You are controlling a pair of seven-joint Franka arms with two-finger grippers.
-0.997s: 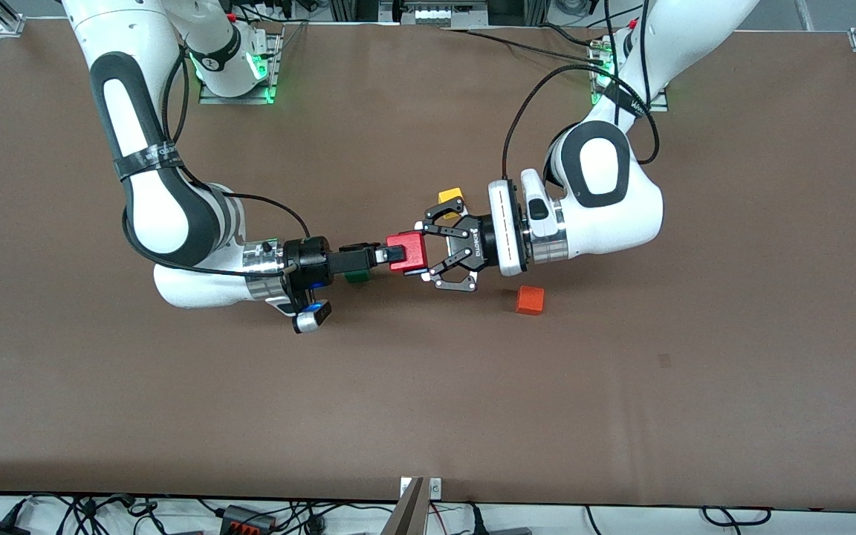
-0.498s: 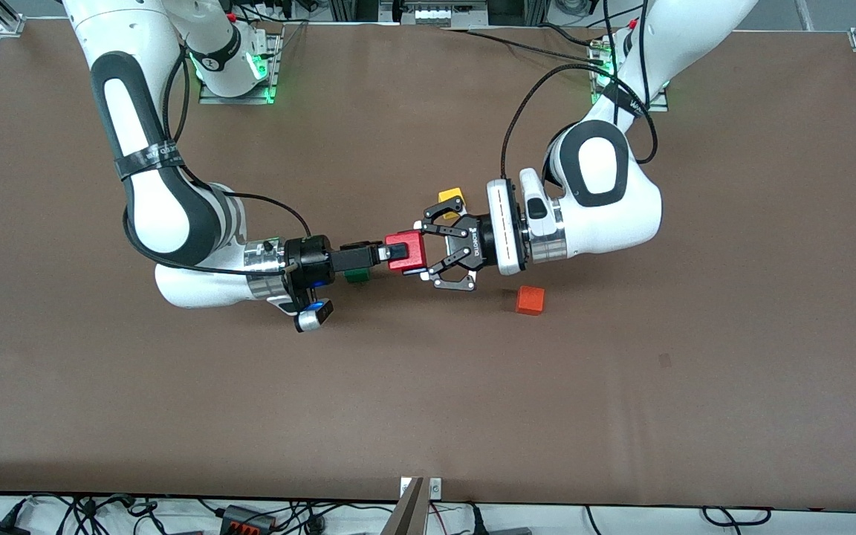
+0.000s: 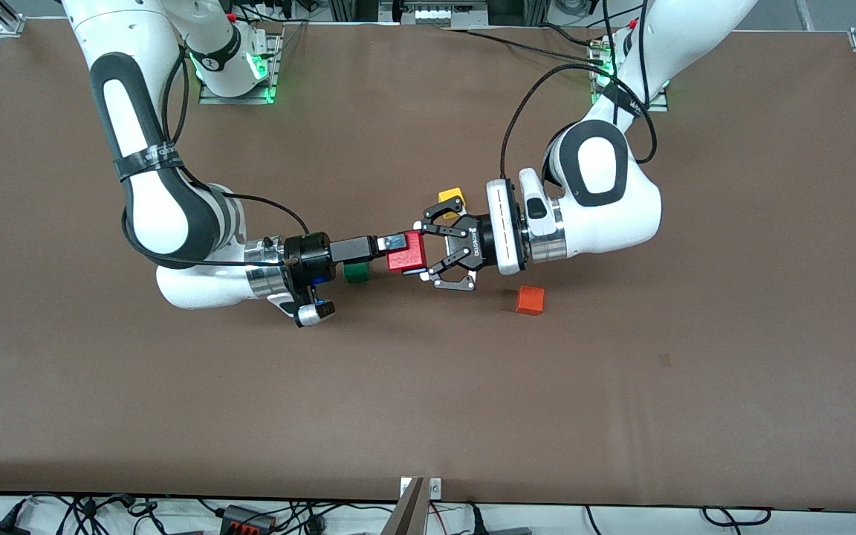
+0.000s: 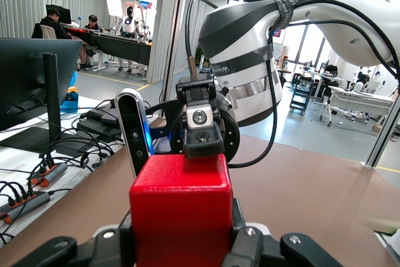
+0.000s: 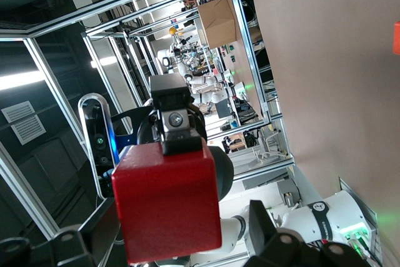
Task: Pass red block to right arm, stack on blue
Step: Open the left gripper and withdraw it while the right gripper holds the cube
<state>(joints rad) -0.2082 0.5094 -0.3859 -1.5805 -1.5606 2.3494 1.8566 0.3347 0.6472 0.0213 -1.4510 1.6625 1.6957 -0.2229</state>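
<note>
The red block (image 3: 407, 251) hangs in the air over the table's middle. My left gripper (image 3: 422, 251), the wide linkage claw, is shut on it, with a finger pressed on each of two sides (image 4: 181, 217). My right gripper (image 3: 397, 247), with narrow straight fingers, faces it from the right arm's end. It is open around the block's other end. In the right wrist view one finger (image 5: 100, 232) lies along the block (image 5: 165, 201) and the other (image 5: 262, 220) stands off with a gap. The blue cube is out of view.
A green cube (image 3: 356, 273) lies on the table under my right gripper. A yellow cube (image 3: 450, 196) lies beside my left gripper, farther from the front camera. An orange cube (image 3: 530, 299) lies nearer to it, below the left wrist.
My right wrist has rolled, so its fingers sit turned around the block's end. The red block and my left gripper have stayed almost still.
</note>
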